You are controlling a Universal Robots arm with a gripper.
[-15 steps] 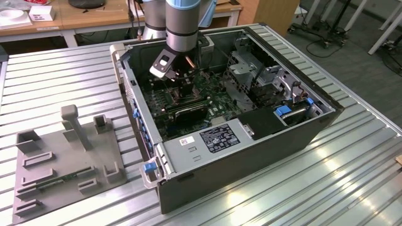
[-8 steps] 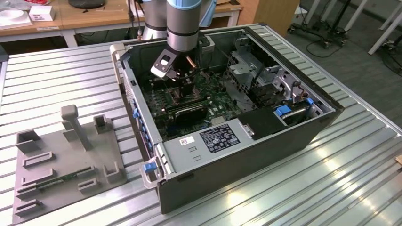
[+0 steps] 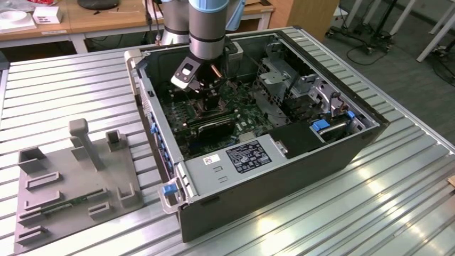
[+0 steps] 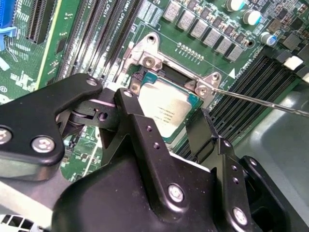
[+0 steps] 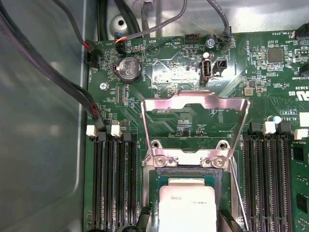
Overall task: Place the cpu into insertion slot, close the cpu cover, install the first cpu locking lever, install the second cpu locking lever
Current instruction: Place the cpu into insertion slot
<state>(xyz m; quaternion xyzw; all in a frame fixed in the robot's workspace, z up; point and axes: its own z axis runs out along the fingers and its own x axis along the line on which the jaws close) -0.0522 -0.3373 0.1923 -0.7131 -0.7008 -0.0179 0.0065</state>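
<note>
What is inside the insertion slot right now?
The cpu lies in the insertion slot, its pale top showing, with the cpu cover swung open. The gripper hangs over it in the second wrist view and hides one edge; the contacts beneath the chip cannot be seen.

An open computer case [image 3: 299, 181] lies on its side on a ribbed metal desk [image 3: 64, 85]. A green motherboard [image 5: 270, 87] lies flat inside it, with a labelled silver power supply [image 3: 245, 157] at the near end. In the first wrist view, long black memory slots [image 5: 113, 183] run in banks along two sides of the board. A round coin battery [image 5: 129, 68] sits close by, and black cables [image 5: 53, 82] cross the grey case wall. At the exterior view's left, a grey fixture plate [image 3: 71, 176] with upright blocks rests on the desk, apart from the case. A wooden desk [image 3: 106, 18] stands behind.
</note>
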